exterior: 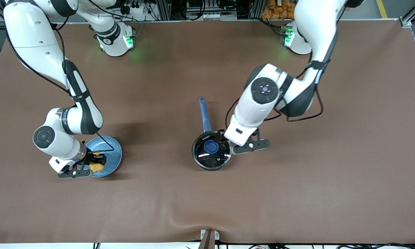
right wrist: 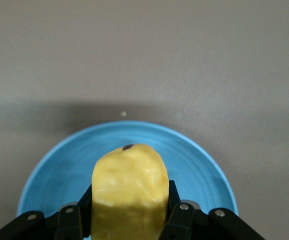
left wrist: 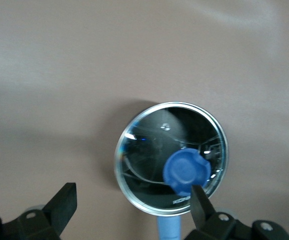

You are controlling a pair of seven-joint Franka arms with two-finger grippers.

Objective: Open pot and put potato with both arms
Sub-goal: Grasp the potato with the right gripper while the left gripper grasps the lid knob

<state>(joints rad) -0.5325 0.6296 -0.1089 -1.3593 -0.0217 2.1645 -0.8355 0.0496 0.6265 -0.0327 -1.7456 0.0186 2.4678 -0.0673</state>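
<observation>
Two grippers face you: your right gripper [right wrist: 129,220] is clamped on the potato [right wrist: 129,187] over the blue plate [right wrist: 49,172]. Your left gripper [left wrist: 132,212] hangs spread wide above the pot [exterior: 211,150], mid-table, lid [left wrist: 172,157] on, knob [left wrist: 185,171] just beside one finger.

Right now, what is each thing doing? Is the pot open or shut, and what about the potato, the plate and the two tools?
pot: shut, standing on the table.
lid: on the pot, not gripped.
potato: gripped between the right tool's fingers, over the plate.
plate: flat on the table, under the potato.
right tool: shut on the potato.
left tool: open, over the lid, one finger beside the blue knob.
</observation>
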